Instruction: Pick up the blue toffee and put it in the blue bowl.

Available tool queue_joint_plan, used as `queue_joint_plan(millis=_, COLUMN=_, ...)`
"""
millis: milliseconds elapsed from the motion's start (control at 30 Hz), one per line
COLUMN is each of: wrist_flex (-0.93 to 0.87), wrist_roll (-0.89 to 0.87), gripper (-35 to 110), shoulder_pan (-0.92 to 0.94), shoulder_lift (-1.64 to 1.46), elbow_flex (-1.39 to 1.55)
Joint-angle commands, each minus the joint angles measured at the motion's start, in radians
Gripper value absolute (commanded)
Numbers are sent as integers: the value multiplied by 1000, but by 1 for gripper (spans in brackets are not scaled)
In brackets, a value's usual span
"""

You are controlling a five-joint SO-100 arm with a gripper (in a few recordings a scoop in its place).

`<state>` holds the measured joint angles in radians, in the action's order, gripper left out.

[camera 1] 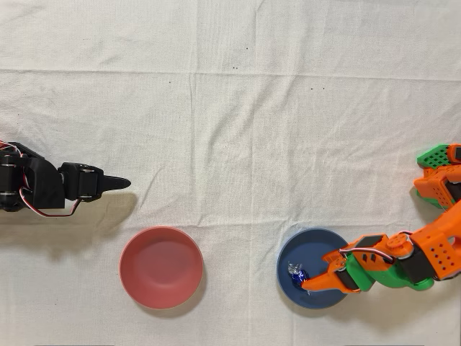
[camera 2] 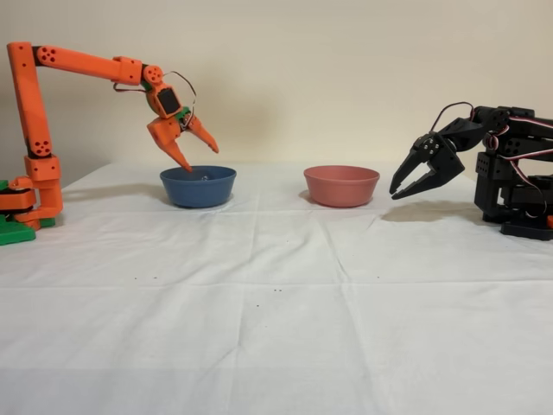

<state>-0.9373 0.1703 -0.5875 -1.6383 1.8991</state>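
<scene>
your blue toffee lies inside the blue bowl, on the left part of its floor in the overhead view, just beside the tip of the lower orange finger. its foil shows white marks, but they are too small to read as letters. from the fixed view the bowl's wall hides all of the candy but a small glint of its wrapper.

your orange arm's gripper hangs over the bowl with its fingers spread apart and nothing between them; in the fixed view one tip dips to about rim height, the other points out to the right. in the overhead view the gripper reaches in from the right, and whether the lower tip touches the toffee cannot be told.

the pink-red bowl sits well apart to the left in the overhead view, on the white cloth covering the tabletop. the idle black arm is cut off at the left edge. no brand or label can be read anywhere on the arms or bowls.
</scene>
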Motion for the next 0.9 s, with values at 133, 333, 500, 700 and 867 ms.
queue_joint_plan(millis=133, wrist_flex=-14, wrist_roll=58, gripper=37, shoulder_pan=-3, shoulder_lift=-101, elbow_flex=-8)
queue_joint_plan(millis=333, wrist_flex=-112, wrist_roll=109, gripper=14, shoulder_pan=67, shoulder_lift=-176, elbow_flex=-74)
queue_joint_plan(millis=500, wrist_flex=-202, wrist_roll=130, gripper=2, shoulder_pan=170, shoulder_lift=-242, elbow_flex=-121)
queue_joint_plan(millis=700, wrist_flex=-218, wrist_roll=172, gripper=0, shoulder_pan=336, shoulder_lift=-414, elbow_flex=-51)
queue_joint_plan(millis=867, wrist_flex=-212, wrist_roll=152, gripper=0, shoulder_pan=443, shoulder_lift=-588, elbow_flex=61)
